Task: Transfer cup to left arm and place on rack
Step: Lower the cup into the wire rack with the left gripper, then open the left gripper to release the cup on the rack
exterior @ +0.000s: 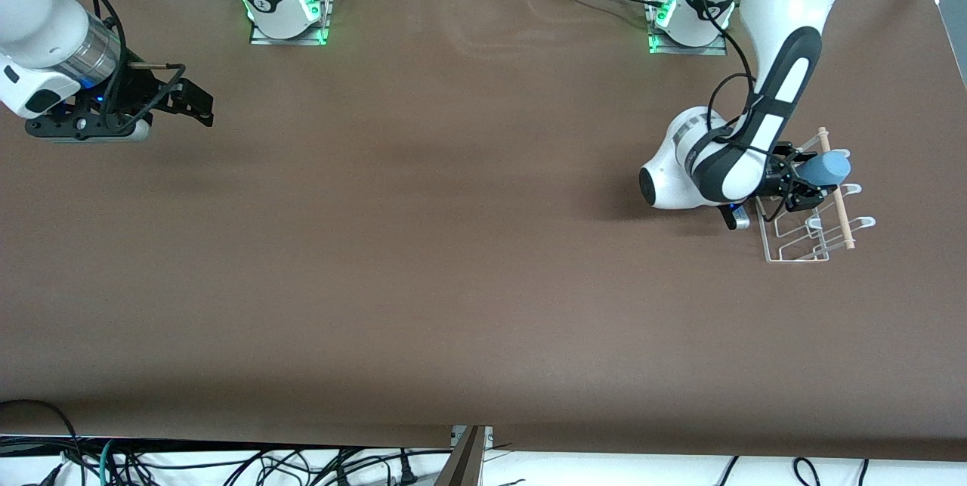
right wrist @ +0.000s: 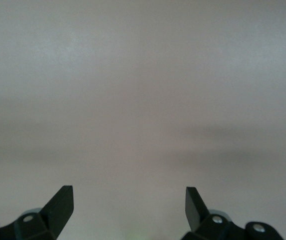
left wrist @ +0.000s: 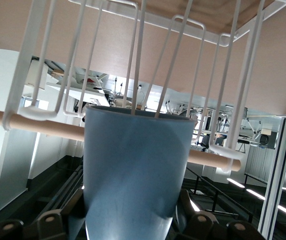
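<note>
Gripping the cup at the front view's right, the left gripper hovers over the rack; the right gripper, upper left, waits spread and empty.

Left wrist view: light, stiff plastic (likely slippery) clamped near its base; no writing visible.

Right wrist view: nothing between the fingers.

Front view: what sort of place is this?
Likely a robotics lab: two arms bolted to a brown table, cables along its edge, the left gripper holding a cup at a rack; right gripper waits.

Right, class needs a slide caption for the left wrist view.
Left gripper holds the cup, mouth against the rack pegs.
</note>
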{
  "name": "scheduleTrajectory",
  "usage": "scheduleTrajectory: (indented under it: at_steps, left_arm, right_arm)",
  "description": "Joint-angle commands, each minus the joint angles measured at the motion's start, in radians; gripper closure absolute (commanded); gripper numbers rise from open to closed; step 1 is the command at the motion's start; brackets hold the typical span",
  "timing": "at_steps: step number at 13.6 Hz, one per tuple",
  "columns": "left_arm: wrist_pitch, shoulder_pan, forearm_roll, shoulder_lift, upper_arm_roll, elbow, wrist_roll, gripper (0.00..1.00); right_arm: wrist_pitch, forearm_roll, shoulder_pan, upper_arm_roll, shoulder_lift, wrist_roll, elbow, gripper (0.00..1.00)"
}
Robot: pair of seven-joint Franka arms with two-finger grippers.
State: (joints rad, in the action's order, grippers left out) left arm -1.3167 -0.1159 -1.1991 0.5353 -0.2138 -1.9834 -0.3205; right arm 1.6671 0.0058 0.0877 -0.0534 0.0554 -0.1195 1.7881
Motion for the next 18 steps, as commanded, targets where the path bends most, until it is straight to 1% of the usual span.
scheduleTrajectory:
  at_steps: [1,4,5,6,7,9,12,13,14,16,17,18]
  left_arm:
    - [0.002,0.005,-0.022,-0.001,-0.004,0.027,0.005,0.00]
    - [0.005,0.013,0.009,-0.023,-0.006,0.072,-0.009,0.00]
    - [0.007,0.013,0.045,-0.040,-0.007,0.087,-0.008,0.00]
    - [0.010,0.013,0.128,-0.060,-0.006,0.130,-0.008,0.00]
    - [0.016,0.016,0.207,-0.067,-0.001,0.196,-0.012,0.00]
    - [0.053,0.038,0.313,-0.075,0.002,0.314,-0.012,0.00]
    - [0.128,0.061,0.531,-0.084,0.004,0.539,0.009,0.00]
    - [0.138,0.061,0.594,-0.089,0.004,0.601,0.032,0.00]
    - [0.140,0.061,0.639,-0.092,0.002,0.653,0.075,0.00]
    - [0.131,0.061,0.737,-0.104,0.001,0.725,0.147,0.00]
    - [0.123,0.065,0.780,-0.104,0.002,0.780,0.168,0.00]
    - [0.119,0.067,0.799,-0.101,0.002,0.829,0.190,0.00]
  right_arm:
    - [-0.020,0.016,0.006,0.001,-0.041,-0.006,-0.073,0.01]
    - [-0.024,0.016,0.009,0.001,-0.054,-0.005,-0.093,0.01]
    - [-0.024,0.016,0.009,0.001,-0.054,-0.005,-0.093,0.01]
    - [-0.024,0.016,0.009,0.003,-0.054,-0.006,-0.093,0.01]
    - [-0.024,0.016,0.009,0.001,-0.054,-0.006,-0.093,0.01]
    - [-0.021,0.016,0.007,0.003,-0.061,-0.006,-0.093,0.01]
    - [-0.015,0.014,0.007,0.003,-0.065,-0.005,-0.093,0.01]
    - [-0.013,0.013,0.007,0.003,-0.065,-0.003,-0.093,0.01]
    - [-0.013,0.013,0.007,0.004,-0.066,-0.003,-0.093,0.01]
    - [-0.012,0.011,0.007,0.003,-0.066,-0.003,-0.093,0.01]
    - [-0.012,0.011,0.007,0.004,-0.066,-0.003,-0.093,0.01]
    - [-0.012,0.011,0.007,0.003,-0.066,-0.003,-0.093,0.01]
